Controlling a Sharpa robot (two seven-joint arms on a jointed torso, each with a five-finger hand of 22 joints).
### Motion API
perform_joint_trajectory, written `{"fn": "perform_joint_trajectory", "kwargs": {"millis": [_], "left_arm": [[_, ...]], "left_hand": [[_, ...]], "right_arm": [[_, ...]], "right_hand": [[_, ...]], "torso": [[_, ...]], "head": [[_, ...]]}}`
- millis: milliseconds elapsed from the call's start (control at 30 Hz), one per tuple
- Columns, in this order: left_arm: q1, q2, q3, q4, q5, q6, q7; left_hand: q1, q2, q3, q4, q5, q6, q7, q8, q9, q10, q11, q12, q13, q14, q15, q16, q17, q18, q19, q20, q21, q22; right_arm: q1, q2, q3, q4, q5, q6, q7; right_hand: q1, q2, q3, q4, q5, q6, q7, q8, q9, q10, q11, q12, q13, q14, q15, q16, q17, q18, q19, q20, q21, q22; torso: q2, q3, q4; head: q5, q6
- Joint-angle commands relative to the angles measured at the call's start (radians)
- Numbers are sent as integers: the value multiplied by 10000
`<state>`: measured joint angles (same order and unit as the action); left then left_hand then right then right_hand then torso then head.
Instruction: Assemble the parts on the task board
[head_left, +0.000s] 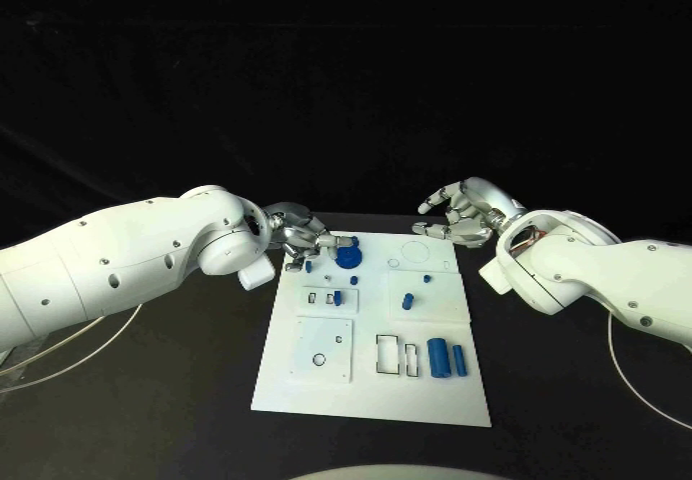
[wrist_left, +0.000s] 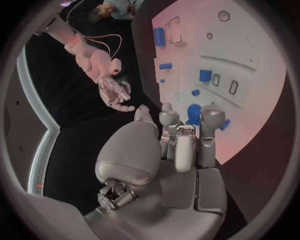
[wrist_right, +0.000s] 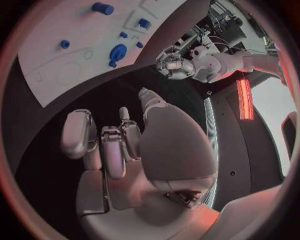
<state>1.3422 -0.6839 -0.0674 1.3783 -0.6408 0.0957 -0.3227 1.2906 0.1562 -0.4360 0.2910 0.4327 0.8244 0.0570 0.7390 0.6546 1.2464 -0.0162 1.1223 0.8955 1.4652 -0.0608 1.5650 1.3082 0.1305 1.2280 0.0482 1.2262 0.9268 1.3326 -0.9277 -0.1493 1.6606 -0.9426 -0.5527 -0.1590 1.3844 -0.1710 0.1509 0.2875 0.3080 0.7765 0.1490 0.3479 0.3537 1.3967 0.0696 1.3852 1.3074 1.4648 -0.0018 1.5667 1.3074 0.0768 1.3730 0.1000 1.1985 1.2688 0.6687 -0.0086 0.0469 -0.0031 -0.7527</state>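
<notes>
Left hand: fingers curled, tips well above the far-left corner of the task board, near the round blue part. The tips neither touch nor grip that part; in the left wrist view the fingertips stand over the board edge with the same round part just beyond them.

Right hand: fingers spread and loosely bent, holding nothing, raised beyond the far-right corner of the board. In the right wrist view the hand hangs over black table, apart from the board.

Task board: white plate, middle of the table, long side running away from the robot.

Parts on the board:
- 1 round blue part, far-left corner.
- 1 small blue piece at the left edge, just beside the round part.
- 1 small blue block in the left recessed panel.
- 1 short blue pin mid-board, right of centre.
- 1 tiny blue dot near the pin.
- 2 blue cylinders, near-right, side by side: the larger, the thinner.
</notes>
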Motion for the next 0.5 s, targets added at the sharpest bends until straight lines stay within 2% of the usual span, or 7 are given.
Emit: {"fn": "perform_joint_trajectory", "kwargs": {"millis": [33, 100, 167, 233, 333, 400, 500], "left_arm": [[63, 178, -27, -86, -1335, 1153, -1059], [109, 318, -64, -168, -1447, 1255, -1402], [146, 441, -94, -263, -1506, 1220, -1701], [170, 545, -114, -359, -1506, 1246, -1999], [208, 709, -135, -535, -1316, 1492, -2577], [229, 796, -155, -621, -1210, 1625, -2829], [254, 901, -187, -704, -1119, 1734, -3055]], "left_hand": [[-122, -66, -268, 30, 77, -71, -77, 359, 448, 71, -22, 385, 428, 1052, -75, 54, 2616, -115, 9, -27, 165, 256], [-217, -63, -269, 40, 180, -179, -129, 812, 997, 59, -55, 663, 712, 1056, -103, 58, 2626, -132, -26, -45, 283, 473], [-233, 8, -263, 39, 611, -220, -181, 1052, 1279, 140, -99, 871, 951, 1056, -127, 58, 2626, -165, 65, -71, 429, 733], [-198, 166, -253, 44, 1265, -309, -244, 1198, 1493, 222, -152, 1059, 1165, 1056, -171, 58, 2626, -193, 148, -110, 561, 961], [-303, 138, -274, 39, 1187, -512, -201, 1217, 1637, 35, -124, 988, 1027, 1056, -156, 58, 2626, -182, 37, -113, 522, 913], [-378, 75, -265, 34, 855, -887, -69, 1206, 1783, -456, -5, 735, 616, 1056, -59, 58, 2626, -178, -107, -52, 470, 875], [-397, -14, -266, 33, 786, -1267, 70, 1221, 1898, -840, 127, 712, 467, 1056, 61, 58, 2626, -174, -216, 54, 451, 903]], "right_arm": [[10, -4, 1, -35, 276, 166, 104], [12, 0, 1, -72, 283, 195, 66], [13, 0, 0, -94, 285, 222, 29], [14, 2, -1, -114, 287, 256, -16], [15, 14, -2, -152, 288, 299, -76], [15, 22, -4, -170, 288, 315, -102], [15, 30, -5, -188, 288, 330, -131]], "right_hand": [[-43, -49, 53, 5, 46, -3, -38, 63, -8, 24, -74, -15, 257, 1005, -64, -29, 2413, 176, -15, -24, -10, 11], [-42, -59, 64, 5, 98, -4, -41, 78, -9, 20, -76, -21, 248, 1005, -67, -30, 2412, 177, -17, -26, -20, 7], [-42, -66, 69, 5, 123, -4, -41, 86, -10, 14, -77, -27, 239, 1004, -68, -32, 2407, 177, -15, -27, -21, 8], [-42, -66, 69, 5, 123, -4, -41, 86, -10, 14, -77, -27, 239, 1004, -68, -32, 2407, 177, -15, -27, -21, 8], [-44, -73, 71, 6, 143, -7, -42, 90, -11, 4, -78, -39, 224, 1000, -69, -36, 2393, 179, -19, -28, -30, 1], [-46, -76, 71, 8, 151, -7, -42, 92, -11, 6, -78, -36, 227, 1000, -69, -36, 2393, 183, -28, -29, -48, -12], [-63, -100, 91, 13, 279, -20, -44, 121, -16, 4, -81, -39, 221, 999, -73, -39, 2386, 183, -24, -33, -56, -10]], "torso": [[-14, 18, -11], [-4, 11, -3], [-2, 11, -6], [-10, 15, 5], [-4, -4, 6], [-1, -10, 1], [7, -11, 8]], "head": [[18, -48], [11, -44], [19, -56], [11, -92], [-7, -119], [-14, -136], [-17, -156]]}}
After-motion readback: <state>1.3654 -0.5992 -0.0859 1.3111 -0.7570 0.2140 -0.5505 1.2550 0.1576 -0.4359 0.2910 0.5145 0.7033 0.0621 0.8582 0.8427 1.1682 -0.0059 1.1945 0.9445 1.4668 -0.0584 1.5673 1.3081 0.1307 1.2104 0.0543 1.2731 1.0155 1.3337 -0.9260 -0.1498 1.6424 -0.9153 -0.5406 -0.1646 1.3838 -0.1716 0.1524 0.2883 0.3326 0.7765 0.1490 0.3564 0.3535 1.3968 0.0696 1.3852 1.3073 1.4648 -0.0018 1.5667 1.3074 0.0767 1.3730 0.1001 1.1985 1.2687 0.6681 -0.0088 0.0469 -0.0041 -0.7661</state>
